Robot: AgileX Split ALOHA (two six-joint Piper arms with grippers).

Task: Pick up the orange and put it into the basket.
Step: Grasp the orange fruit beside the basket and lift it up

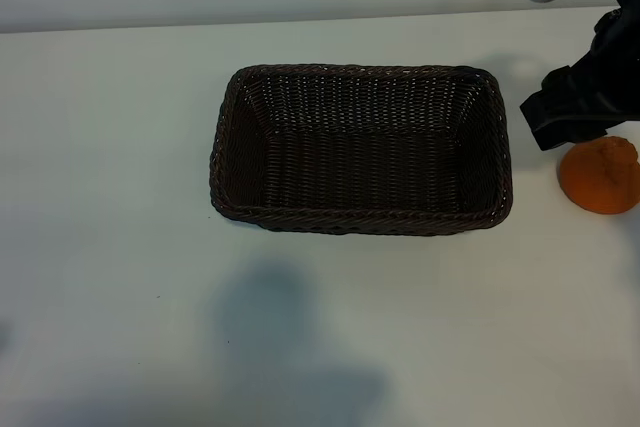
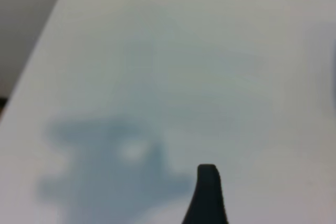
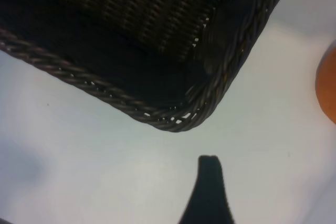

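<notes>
The orange (image 1: pixel 599 176) is seen resting on the white bench (image 1: pixel 110 157), just beside the right end of the basket (image 1: pixel 360 150) and outside it, so the task is judged to be at its start: nothing has been lifted and nothing has been placed. The basket is shown empty, its woven floor bare in the exterior view. The right tool (image 1: pixel 580 107) is held above the bench between the basket's right end and the orange, well above the fruit and not touching it. In the right wrist view one dark fingertip (image 3: pixel 209 167) is seen over bare bench near a basket corner, with a sliver of the orange at the frame's edge; the tool is taken to be well open and nothing is gripped in it. The left tool is not seen in the exterior view; in its own wrist view a single fingertip (image 2: pixel 208 174) is shown above bare bench with a shadow below, the tool again standing wide open and empty. Everything is judged to remain: the orange must be enclosed, gripped, raised, carried over the braided rim and released inside.
</notes>
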